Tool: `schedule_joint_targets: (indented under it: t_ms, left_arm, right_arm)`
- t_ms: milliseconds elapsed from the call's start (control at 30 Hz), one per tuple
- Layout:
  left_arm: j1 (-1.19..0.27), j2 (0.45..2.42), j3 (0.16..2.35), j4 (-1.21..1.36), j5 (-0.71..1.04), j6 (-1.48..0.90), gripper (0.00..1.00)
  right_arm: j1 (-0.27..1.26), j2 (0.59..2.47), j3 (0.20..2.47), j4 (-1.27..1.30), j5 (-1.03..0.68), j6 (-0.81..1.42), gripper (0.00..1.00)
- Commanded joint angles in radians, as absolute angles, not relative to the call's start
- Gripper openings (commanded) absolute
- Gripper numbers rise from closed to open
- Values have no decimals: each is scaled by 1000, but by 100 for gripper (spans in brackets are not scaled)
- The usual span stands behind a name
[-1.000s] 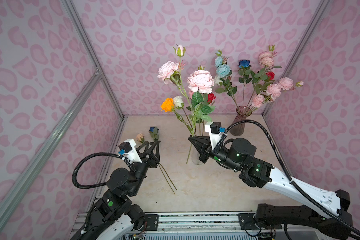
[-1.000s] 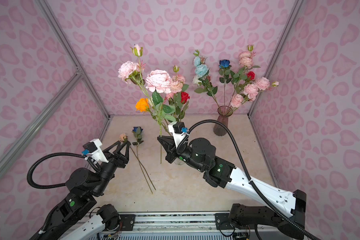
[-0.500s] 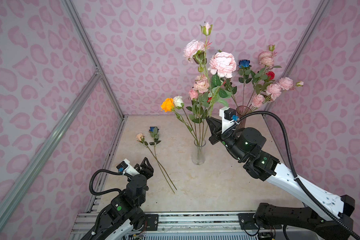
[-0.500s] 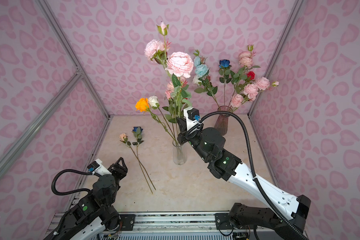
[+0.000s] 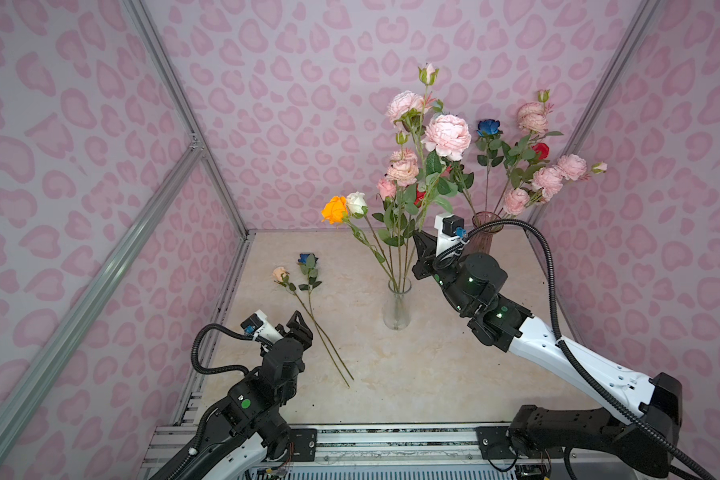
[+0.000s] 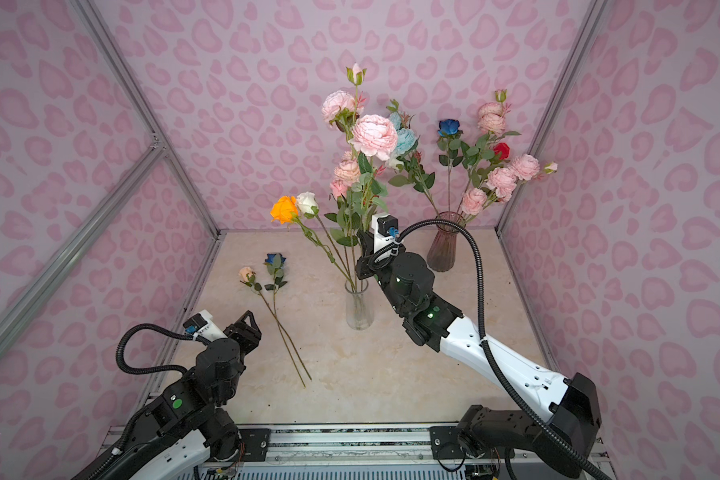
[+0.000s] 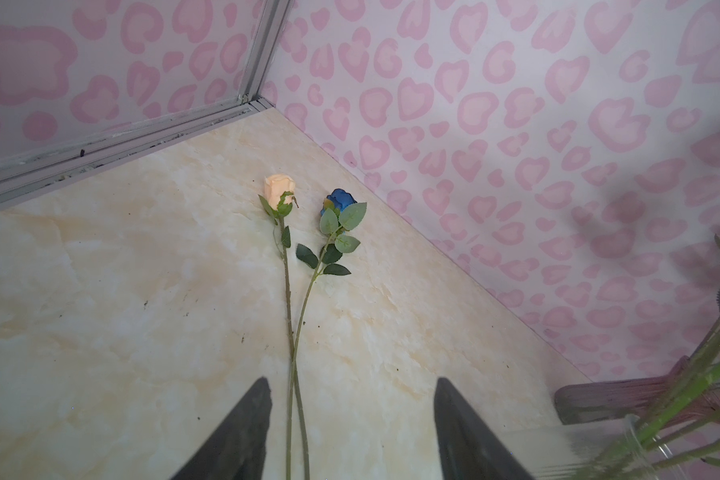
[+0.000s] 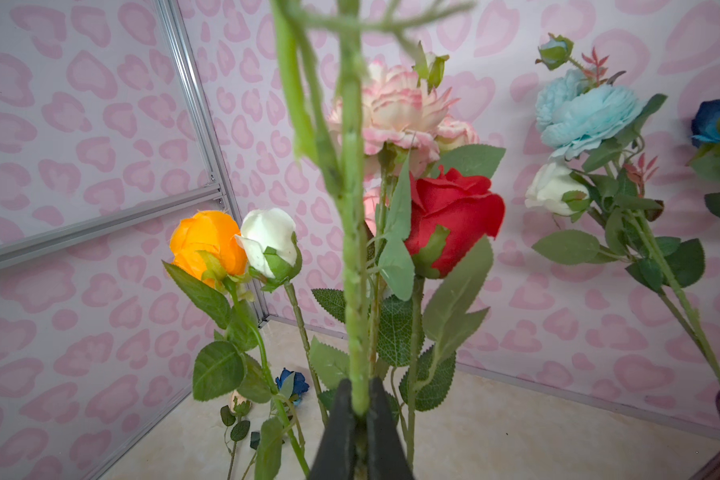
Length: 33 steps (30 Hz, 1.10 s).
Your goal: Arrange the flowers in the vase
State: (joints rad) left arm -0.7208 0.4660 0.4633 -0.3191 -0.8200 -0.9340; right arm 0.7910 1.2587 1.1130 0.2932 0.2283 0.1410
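Right gripper (image 8: 360, 395) clenched on green stem of peony spray (image 5: 447, 135), just above and beside mouth of clear vase (image 5: 396, 309). Stem's lower end hidden; cannot tell if inside vase. Orange rose (image 5: 335, 209), white rose (image 5: 356, 203) and red rose (image 8: 454, 216) stand in clear vase. Left gripper (image 7: 350, 395) released, empty, low over table (image 5: 433, 374). Crossed stems of peach rose (image 7: 279, 189) and blue rose (image 7: 339, 201), both lying flat, show between its fingers in wrist view, ungripped. Purple vase (image 5: 485, 239) at back holds other flowers (image 5: 547, 180).
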Motion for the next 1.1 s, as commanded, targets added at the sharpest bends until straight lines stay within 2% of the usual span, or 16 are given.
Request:
schedule_joint_targets:
  t_ms: [0,800,1000,1067]
  left_arm:
    - [-719,456,469,-326,-839,-950,64]
    - [-719,471,456,-340,-842,-977,63]
    - [-719,479,457,-343,-839,-983,64]
    - [-719,480,455,-345,-839,-988,64]
  right_arm:
    - [790,1266,1092,342,244,162,0]
    - [785,1307,963,355,253,265,7]
    - [783,1310,958,339,242,286,25]
    - [786,1310,957,333,238,292,26]
